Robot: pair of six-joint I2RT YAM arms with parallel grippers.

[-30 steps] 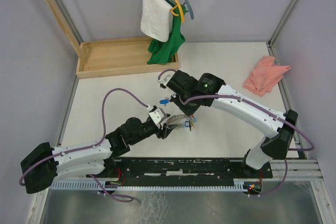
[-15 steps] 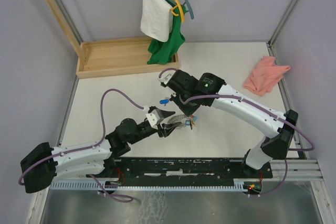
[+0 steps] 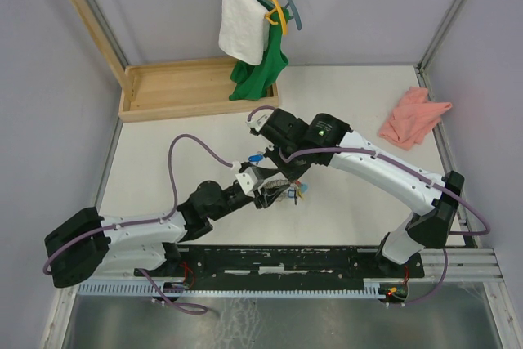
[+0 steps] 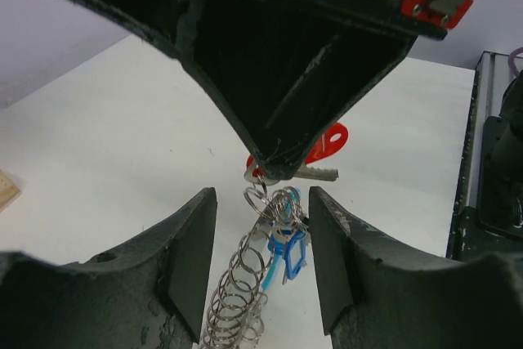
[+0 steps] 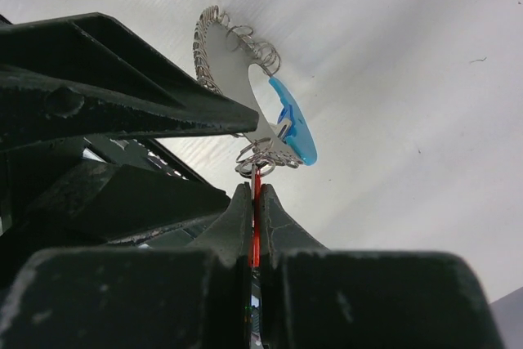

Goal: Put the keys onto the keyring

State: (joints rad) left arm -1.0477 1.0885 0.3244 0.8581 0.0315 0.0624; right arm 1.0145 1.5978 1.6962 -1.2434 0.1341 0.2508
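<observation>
**Top view.** At the middle of the bench [image 3: 359,96] we see both arms meet. A wooden tray [image 3: 176,87], white towel [image 3: 242,29], green garment [image 3: 260,71] and pink cloth [image 3: 413,118] lie well apart from them.

**Left wrist view.** The left fingers [image 4: 186,251] stand apart, flanking the keyring [image 4: 241,279], which carries the blue key [image 4: 288,252]. The right arm's dark wedge blocks our view above, with the red key [image 4: 327,141] at its tip.

**Right wrist view.** The right fingers [image 5: 237,222] are clamped on the red key, beside the keyring.
</observation>
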